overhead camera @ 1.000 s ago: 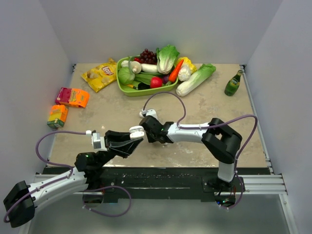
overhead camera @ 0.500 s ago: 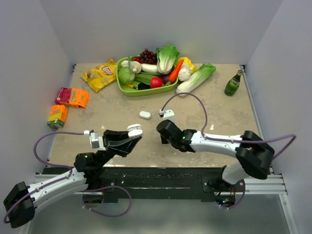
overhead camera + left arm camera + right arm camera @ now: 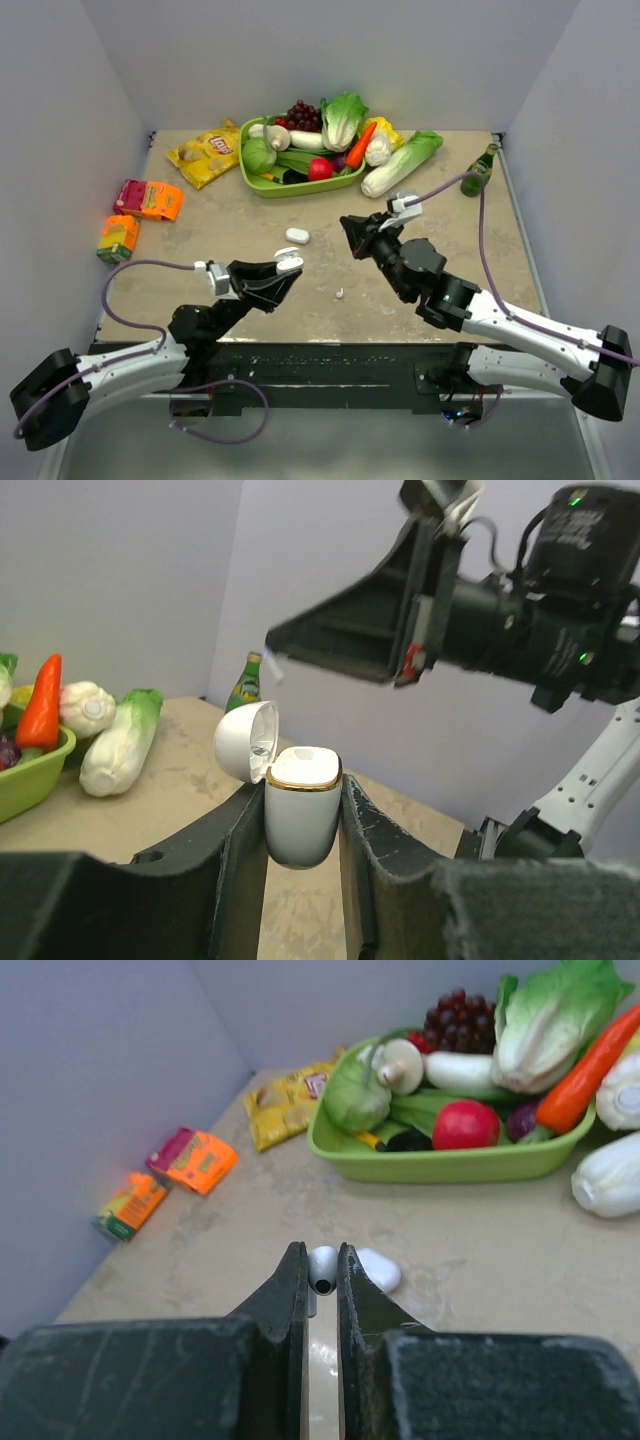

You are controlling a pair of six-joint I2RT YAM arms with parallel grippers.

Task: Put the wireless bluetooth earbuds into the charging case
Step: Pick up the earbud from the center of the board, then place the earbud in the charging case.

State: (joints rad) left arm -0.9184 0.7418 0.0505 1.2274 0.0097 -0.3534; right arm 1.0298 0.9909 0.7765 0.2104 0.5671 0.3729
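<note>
My left gripper (image 3: 285, 272) is shut on the white charging case (image 3: 300, 815), held upright above the table's front with its lid (image 3: 246, 742) flipped open. The right gripper (image 3: 348, 228) hovers just right of it, shut on one small white earbud (image 3: 322, 1268) pinched at the fingertips. In the left wrist view the right gripper (image 3: 272, 640) points left, about level, above the open case, a short gap away. Another tiny earbud (image 3: 340, 294) lies on the table between the arms. A second white case (image 3: 297, 236), closed, rests on the table behind.
A green tray (image 3: 262, 184) of vegetables and grapes stands at the back centre, with a cabbage (image 3: 400, 164) and a green bottle (image 3: 478, 172) to its right. A chips bag (image 3: 205, 152) and small orange packets (image 3: 148, 199) lie at the left.
The right arm has swung from the table's middle to the right and lifted, with the earbud in its fingertips. The left gripper with the open case has shifted slightly right and forward.
</note>
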